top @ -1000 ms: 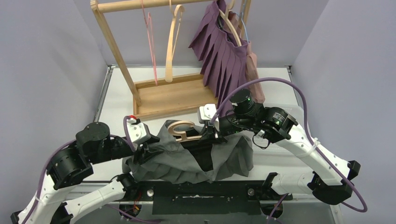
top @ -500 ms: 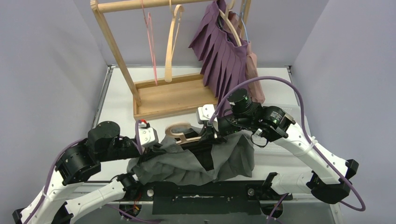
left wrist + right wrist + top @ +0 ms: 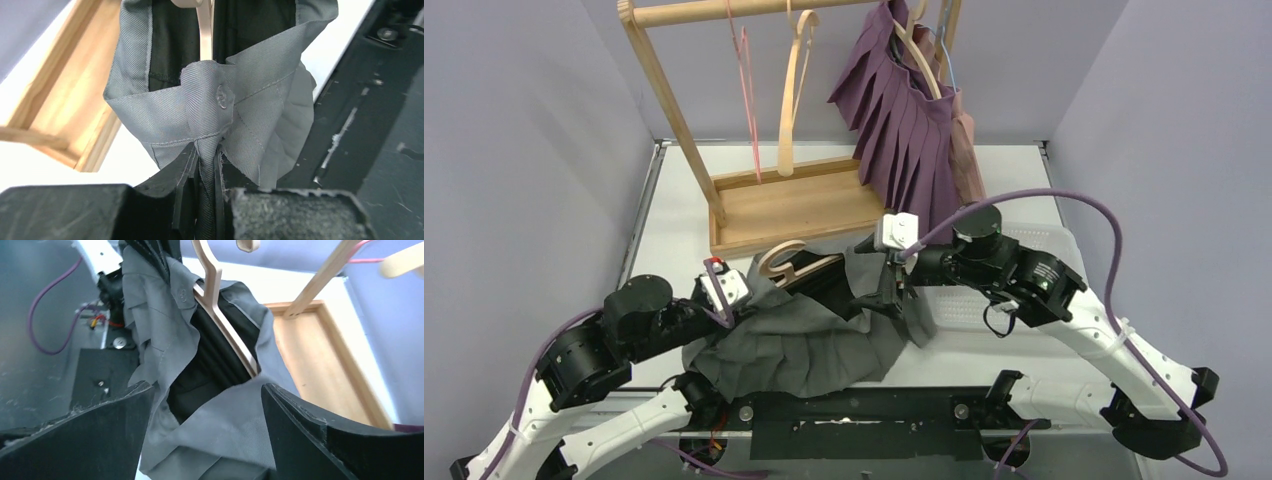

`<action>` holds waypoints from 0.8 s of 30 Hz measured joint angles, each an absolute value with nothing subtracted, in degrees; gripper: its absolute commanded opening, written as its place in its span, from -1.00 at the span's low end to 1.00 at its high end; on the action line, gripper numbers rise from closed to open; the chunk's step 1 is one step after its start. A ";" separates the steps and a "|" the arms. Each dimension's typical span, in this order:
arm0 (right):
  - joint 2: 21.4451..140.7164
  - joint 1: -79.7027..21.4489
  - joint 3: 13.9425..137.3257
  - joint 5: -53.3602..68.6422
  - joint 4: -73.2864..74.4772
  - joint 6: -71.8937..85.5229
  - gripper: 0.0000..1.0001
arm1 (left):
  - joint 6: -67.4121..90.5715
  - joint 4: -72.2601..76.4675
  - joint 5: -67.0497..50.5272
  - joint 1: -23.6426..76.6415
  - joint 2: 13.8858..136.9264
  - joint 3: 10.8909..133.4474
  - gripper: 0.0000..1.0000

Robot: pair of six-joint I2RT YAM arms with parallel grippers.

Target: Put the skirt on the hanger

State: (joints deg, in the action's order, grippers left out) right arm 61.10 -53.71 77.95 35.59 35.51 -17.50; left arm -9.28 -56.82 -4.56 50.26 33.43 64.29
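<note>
The grey pleated fabric skirt [image 3: 804,340] lies bunched at the 6 o'clock edge of the white tabletop [image 3: 674,230]. It is wrapped around a pale wooden hanger [image 3: 809,268] whose hook pokes out toward 10 o'clock. The left claw [image 3: 205,167] is clamped on a waistband fold at the skirt's 9 o'clock side. The right claw [image 3: 207,387], at the skirt's 2 o'clock, has its fingers wide apart, with skirt cloth and the hanger's arm between them.

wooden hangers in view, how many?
3. Empty hanger on the rail; second hanger carrying the purple skirt; third hanger inside the grey skirt. More may hide behind the purple skirt.
</note>
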 measured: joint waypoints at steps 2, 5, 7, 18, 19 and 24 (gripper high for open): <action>59.05 -53.71 76.62 33.69 32.84 -17.04 0.61 | -9.26 -57.10 -1.28 50.26 32.77 64.31 -1.00; 56.93 -53.71 75.42 31.55 29.52 -16.40 0.61 | -9.37 -57.78 4.45 50.26 33.04 64.34 -1.00; 56.45 -53.71 75.07 30.55 27.92 -16.08 0.62 | -9.43 -58.54 8.32 50.26 33.41 64.34 -1.00; 56.29 -53.71 71.83 26.61 23.14 -14.09 0.63 | -7.88 -61.41 28.14 50.26 33.56 64.31 -1.00; 56.29 -53.71 71.83 26.35 22.79 -14.02 0.63 | -7.77 -61.60 29.28 50.26 33.67 64.31 -1.00; 56.40 -53.71 71.70 25.85 21.47 -13.30 0.63 | -6.28 -61.95 36.32 50.26 35.57 64.31 -1.00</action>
